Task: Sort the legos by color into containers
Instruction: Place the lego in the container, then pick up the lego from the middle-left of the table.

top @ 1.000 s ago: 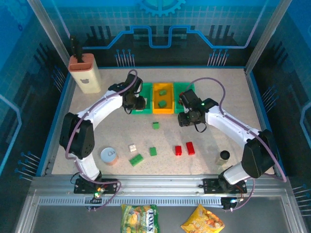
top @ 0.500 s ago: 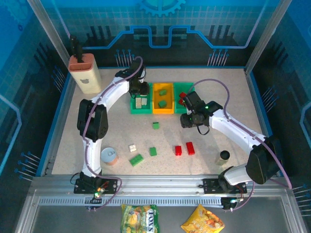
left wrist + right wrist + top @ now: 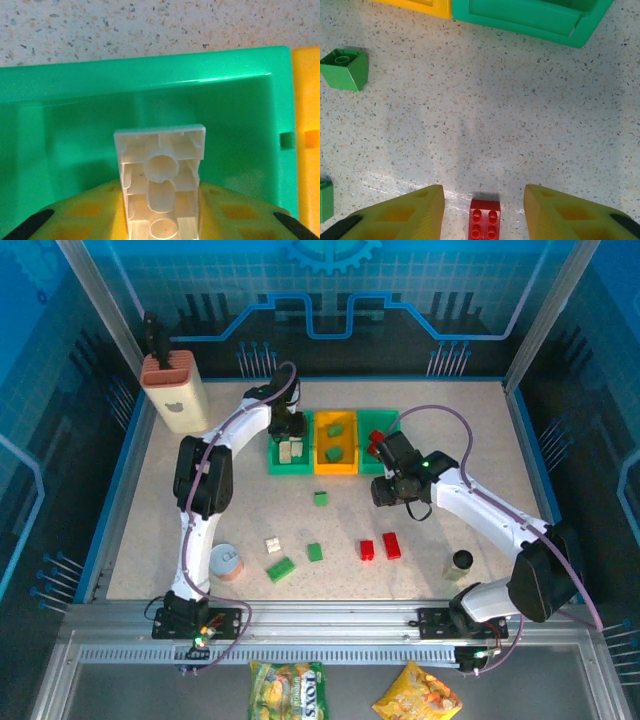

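Now the left gripper (image 3: 160,200), clamped on a cream brick (image 3: 160,165), has reached over the left tray (image 3: 75,90), ready to drop; the right gripper (image 3: 482,192), fingers apart, has turned toward a red brick (image 3: 484,220).

A beige, dark-speckled counter (image 3: 480,410) fills the scene, edged by a blue rim (image 3: 118,480). Close up, its surface (image 3: 485,100) has a faint sheen under even light, with soft shadows. Behind it stands a blue back wall (image 3: 330,300) with a grid pattern, circuit-like lines and a gear motif (image 3: 330,250) at the top. Slanted metal posts (image 3: 100,300) frame the sides. A metal rail (image 3: 330,625) runs along the near edge, and two snack bags (image 3: 287,687) lie below it.
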Controlling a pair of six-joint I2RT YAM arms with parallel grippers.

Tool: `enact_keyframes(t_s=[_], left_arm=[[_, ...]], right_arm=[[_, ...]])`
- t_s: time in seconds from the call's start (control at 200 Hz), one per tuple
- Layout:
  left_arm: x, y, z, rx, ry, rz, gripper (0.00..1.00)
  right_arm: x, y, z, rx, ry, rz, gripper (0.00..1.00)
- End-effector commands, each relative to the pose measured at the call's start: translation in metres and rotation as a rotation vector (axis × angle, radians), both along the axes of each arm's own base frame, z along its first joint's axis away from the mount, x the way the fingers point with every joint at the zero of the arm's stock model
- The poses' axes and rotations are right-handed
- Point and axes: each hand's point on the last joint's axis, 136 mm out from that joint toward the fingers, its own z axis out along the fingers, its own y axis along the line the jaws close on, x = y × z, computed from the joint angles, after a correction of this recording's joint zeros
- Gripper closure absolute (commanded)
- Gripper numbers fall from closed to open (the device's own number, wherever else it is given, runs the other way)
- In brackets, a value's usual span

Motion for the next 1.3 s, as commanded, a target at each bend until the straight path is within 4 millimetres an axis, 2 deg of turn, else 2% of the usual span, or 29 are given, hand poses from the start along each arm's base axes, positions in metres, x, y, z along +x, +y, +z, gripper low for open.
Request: enact_keyframes(t_s=[0.0, 0.17, 0.275, 0.53, 0.79, 1.056, 1.296], left_arm=[[0.006, -0.005, -0.005, -0.029, -0.008, -0.016, 0.63], [0.005, -0.005, -0.014, -0.033, 0.005, -0.011, 0.6], [0.004, -0.007, -0.014, -0.039, 0.007, -0.011, 0.55], [-0.003, -0.008, 0.004, -0.071, -0.026, -0.004, 0.52], [-0.017, -0.009, 0.026, -0.119, -0.051, 0.006, 0.55], [-0.047, -0.009, 0.054, -0.133, -0.063, 0.004, 0.56], [-0.097, -0.006, 0.058, -0.102, -0.019, 0.002, 0.55]], right_arm=[[-0.006, -0.002, 0.001, -0.009, -0.004, -0.003, 0.54], [-0.003, 0.001, 0.004, -0.005, -0.006, 0.005, 0.54], [-0.004, 0.002, 0.005, -0.007, -0.007, 0.007, 0.54], [-0.003, 0.005, 0.008, 0.007, -0.018, 0.006, 0.53], [-0.002, 0.007, 0.009, 0.008, -0.022, 0.011, 0.53], [-0.002, 0.011, 0.005, 0.027, -0.02, 0.005, 0.53], [-0.005, 0.01, -0.001, 0.03, -0.008, 0.0, 0.53]])
